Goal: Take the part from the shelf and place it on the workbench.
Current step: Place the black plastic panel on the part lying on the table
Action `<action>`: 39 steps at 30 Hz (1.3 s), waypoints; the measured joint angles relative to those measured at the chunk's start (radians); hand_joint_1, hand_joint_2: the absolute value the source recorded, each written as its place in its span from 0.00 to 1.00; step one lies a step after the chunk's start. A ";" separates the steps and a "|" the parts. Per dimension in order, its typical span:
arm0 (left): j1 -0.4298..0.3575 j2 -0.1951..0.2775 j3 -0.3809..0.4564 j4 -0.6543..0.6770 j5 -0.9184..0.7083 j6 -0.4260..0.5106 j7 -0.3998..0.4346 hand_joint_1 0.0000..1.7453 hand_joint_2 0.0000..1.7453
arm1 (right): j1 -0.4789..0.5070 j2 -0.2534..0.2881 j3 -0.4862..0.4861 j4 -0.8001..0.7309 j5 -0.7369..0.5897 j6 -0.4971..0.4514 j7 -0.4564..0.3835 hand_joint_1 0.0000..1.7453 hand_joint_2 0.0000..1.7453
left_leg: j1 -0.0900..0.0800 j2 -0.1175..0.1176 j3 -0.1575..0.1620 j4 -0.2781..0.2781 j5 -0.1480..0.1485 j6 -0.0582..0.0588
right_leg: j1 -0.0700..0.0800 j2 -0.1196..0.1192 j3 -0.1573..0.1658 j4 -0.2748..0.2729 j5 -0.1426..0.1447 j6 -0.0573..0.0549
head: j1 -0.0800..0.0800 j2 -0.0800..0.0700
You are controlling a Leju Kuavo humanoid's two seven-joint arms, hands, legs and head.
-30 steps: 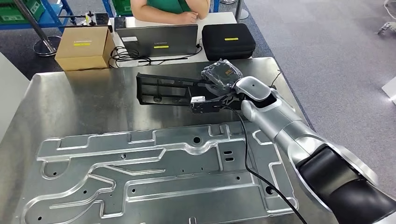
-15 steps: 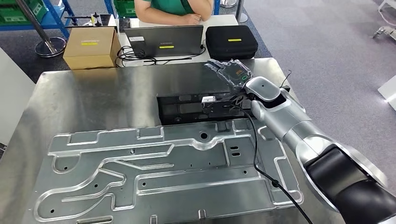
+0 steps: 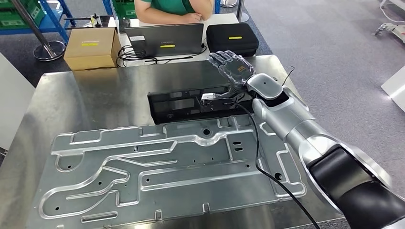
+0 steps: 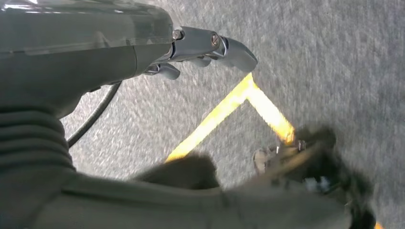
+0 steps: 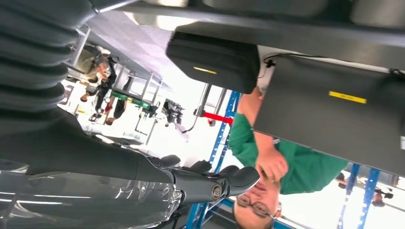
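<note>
Part (image 3: 184, 106): black, lay on the workbench (image 3: 95, 95), long axis running left-right.
My right hand (image 3: 232, 67): fingers spread, holding nothing, just above its right end.
My left hand (image 4: 205, 47): hung by the floor, grip unclear.

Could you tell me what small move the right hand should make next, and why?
Probably lift the right hand up and back toward the robot. Its fingers are spread above the black part, which already lies flat on the workbench, so the placing looks done.

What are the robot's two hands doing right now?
Left hand: holds nothing, fingers extended.
Right hand: open, fingers spread, above the black part lying on the workbench.
</note>
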 joint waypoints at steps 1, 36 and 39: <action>0.000 0.000 0.001 0.000 0.000 0.000 0.000 0.00 0.00 | -0.002 0.000 0.000 0.000 0.001 0.000 0.000 0.00 0.00 | -0.001 0.003 -0.005 0.007 -0.012 -0.007 | -0.004 0.001 0.005 -0.020 0.005 0.003 | 0.000 0.000; 0.002 0.003 0.005 0.000 -0.004 0.018 -0.015 0.00 0.00 | -0.017 -0.001 -0.004 0.023 0.014 0.017 0.000 0.00 0.00 | 0.006 0.024 -0.172 0.203 -0.078 -0.037 | -0.017 -0.028 0.048 -0.059 -0.022 0.026 | 0.000 0.000; 0.003 0.004 0.005 0.000 -0.002 0.019 -0.013 0.00 0.00 | -0.014 -0.016 -0.004 0.023 0.025 0.013 0.002 0.00 0.00 | 0.018 0.025 -0.147 0.249 -0.031 -0.057 | -0.024 -0.031 0.015 -0.048 0.000 0.039 | 0.000 0.000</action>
